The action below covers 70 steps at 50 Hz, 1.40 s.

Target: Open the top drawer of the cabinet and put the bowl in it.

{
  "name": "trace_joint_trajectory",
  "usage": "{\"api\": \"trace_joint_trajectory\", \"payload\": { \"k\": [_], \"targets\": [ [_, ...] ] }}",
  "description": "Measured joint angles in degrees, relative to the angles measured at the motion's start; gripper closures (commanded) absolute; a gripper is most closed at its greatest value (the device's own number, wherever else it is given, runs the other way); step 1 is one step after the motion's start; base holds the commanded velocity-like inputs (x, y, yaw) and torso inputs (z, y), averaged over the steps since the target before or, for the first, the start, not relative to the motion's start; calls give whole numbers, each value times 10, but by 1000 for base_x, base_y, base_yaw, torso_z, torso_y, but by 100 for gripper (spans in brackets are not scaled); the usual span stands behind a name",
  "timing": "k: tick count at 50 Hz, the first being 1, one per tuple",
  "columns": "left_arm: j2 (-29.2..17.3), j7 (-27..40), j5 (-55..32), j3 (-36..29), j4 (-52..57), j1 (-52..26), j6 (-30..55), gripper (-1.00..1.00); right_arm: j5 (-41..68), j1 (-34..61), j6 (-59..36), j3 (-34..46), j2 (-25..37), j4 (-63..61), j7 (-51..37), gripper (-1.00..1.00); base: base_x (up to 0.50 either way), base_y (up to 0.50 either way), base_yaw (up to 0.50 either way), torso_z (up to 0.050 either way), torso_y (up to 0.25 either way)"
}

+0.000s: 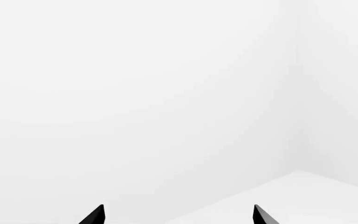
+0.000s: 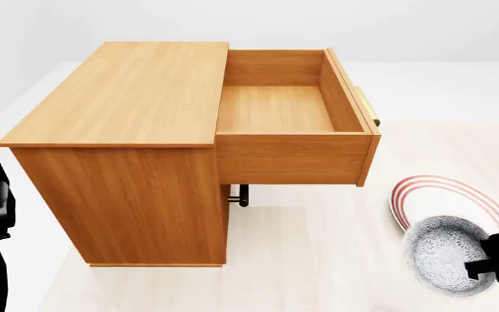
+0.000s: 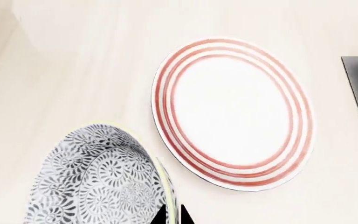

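While the boxy orange-brown wooden cabinet [image 2: 124,149] stands with its uppermost wooden drawer [image 2: 288,114] pulled fully out, the plain wood interior is seen to hold nothing, so the opening step can be judged done. The small deep blue-grey patterned bowl [image 2: 447,255] is held tipped, to the right of the cabinet and past the right end of the drawer, overlapping the flat white plate with red rings [image 2: 457,198]. The bowl's rim is pinched between the closed fingers of the right gripper [image 3: 172,215]. Carrying the bowl to the drawer and releasing it are left. The left gripper [image 1: 177,215] is seen against white wall, fingers apart, nothing held.
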<state>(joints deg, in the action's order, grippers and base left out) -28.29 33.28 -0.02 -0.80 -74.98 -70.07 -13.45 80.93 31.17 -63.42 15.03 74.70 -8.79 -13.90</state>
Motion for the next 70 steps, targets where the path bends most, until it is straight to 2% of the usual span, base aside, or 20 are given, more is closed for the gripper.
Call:
{"api": "trace_joint_trajectory", "payload": {
  "k": [10,20,34,48,70],
  "targets": [
    [0,-1,0,1,0,0,0,-100,-26,172,-91,22,-35,29,-39,100,0,0,0,0,0],
    [0,-1,0,2,0,0,1,-100,-132,403,-173,113,-105,92,-24,100,0,0,0,0,0],
    [0,-3,0,5,0,-2,2,-100,-286,639,-158,240,-227,219,26,100,0,0,0,0,0],
    [-1,-4,0,7,0,-2,2,-100,-377,749,-74,309,-345,342,72,100,0,0,0,0,1],
    [-1,-8,-1,12,0,-1,0,-100,-455,795,67,390,-522,537,164,100,0,0,0,0,0]
  ]
}}
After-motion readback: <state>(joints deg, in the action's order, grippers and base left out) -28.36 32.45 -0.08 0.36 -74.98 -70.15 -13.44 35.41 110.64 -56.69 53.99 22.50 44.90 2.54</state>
